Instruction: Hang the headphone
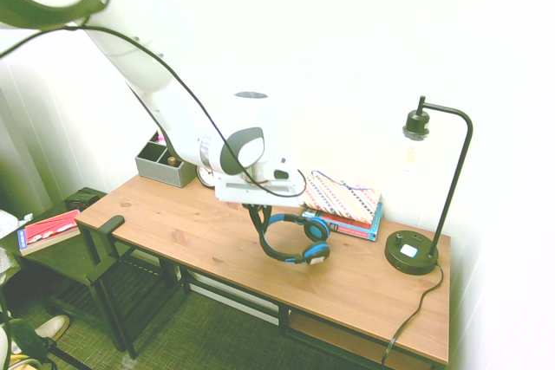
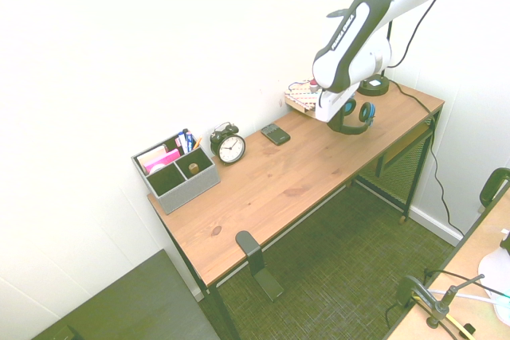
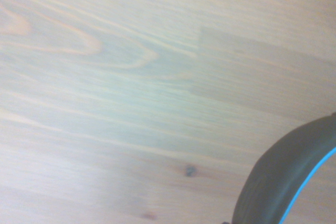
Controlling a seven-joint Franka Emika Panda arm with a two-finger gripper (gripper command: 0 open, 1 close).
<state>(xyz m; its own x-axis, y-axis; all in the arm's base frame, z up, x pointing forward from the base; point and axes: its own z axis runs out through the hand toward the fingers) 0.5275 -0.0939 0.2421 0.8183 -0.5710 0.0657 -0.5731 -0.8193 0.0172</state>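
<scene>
Clenched on the black-and-blue headband, the gripper [image 1: 257, 207] holds the headphone [image 1: 276, 256] over the right-hand half of the wooden desk [image 1: 199, 236] in the first exterior view, and you face the carry to what looks like its hanger. That black bracket [image 2: 249, 244] sits on the desk's near edge, at about seven o'clock from the headphone in the second exterior view. The likely first trouble is a twist: you have the band pinched at one place, while the ear cups [image 1: 316, 252] hang out toward three o'clock in the first exterior view, so their weight could turn it in the fingers. A quick swing could make that worse. Carried too low, the cups may scrape the wood; whether they fully clear it, you cannot tell for certain. Stray toward the wall in the second exterior view and you could clip the black calculator [image 2: 276, 134], at about nine o'clock, or the alarm clock [image 2: 229, 147] beyond it. At the bracket, your pincer occupies the very band that must settle over the arm; a poor angle could leave it perched on the tip. Release then, and the headphone may slide off to the carpet [image 2: 319, 276].
</scene>
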